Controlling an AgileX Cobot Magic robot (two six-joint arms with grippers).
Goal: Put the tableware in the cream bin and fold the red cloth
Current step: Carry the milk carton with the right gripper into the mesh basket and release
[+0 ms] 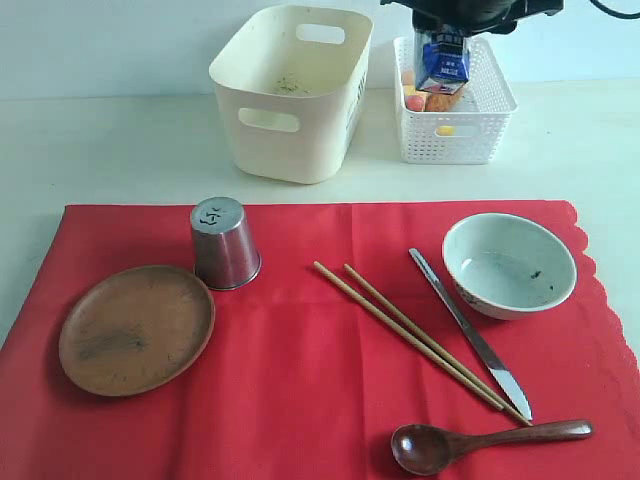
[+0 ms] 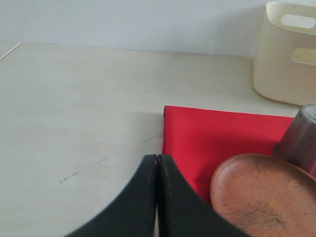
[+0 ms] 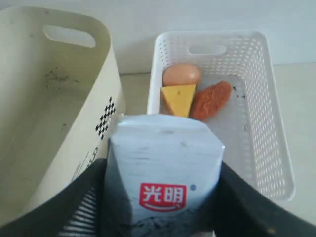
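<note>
The red cloth (image 1: 300,350) lies flat and carries a brown wooden plate (image 1: 137,328), an upturned steel cup (image 1: 225,243), two chopsticks (image 1: 410,335), a steel knife (image 1: 468,330), a pale bowl (image 1: 509,264) and a dark wooden spoon (image 1: 480,440). The cream bin (image 1: 292,92) stands behind it, with nothing inside. My right gripper (image 3: 163,197) is shut on a small milk carton (image 3: 165,168) above the white mesh basket (image 3: 266,123). My left gripper (image 2: 157,160) is shut with nothing in it, over the table by the cloth's corner (image 2: 170,113), near the plate (image 2: 261,197) and cup (image 2: 301,136).
The white mesh basket (image 1: 490,120) at the back right holds an egg (image 3: 181,75), a cheese wedge (image 3: 177,98) and a sausage (image 3: 211,100). Bare pale table (image 1: 100,150) lies left of the cream bin.
</note>
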